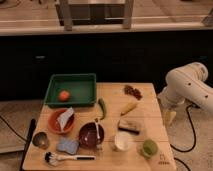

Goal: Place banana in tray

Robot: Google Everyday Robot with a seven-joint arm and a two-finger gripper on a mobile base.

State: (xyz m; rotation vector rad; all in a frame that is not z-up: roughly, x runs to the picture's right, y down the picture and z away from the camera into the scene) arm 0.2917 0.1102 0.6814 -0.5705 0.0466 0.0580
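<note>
The small yellow banana [129, 107] lies on the wooden table, right of centre. The dark-green tray [71, 90] stands at the table's back left and holds a red-orange round fruit [63, 95]. My gripper [170, 117] hangs at the end of the white arm [187, 87], just past the table's right edge. It is to the right of the banana, apart from it, and nothing shows in it.
A green chili pepper [102, 107] lies between the tray and the banana. Also on the table are dark grapes [132, 91], an orange bowl with a white packet [61, 121], a dark red bowl [91, 134], a white cup [122, 141], a green cup [149, 148], a blue sponge [67, 146] and a brush [62, 158].
</note>
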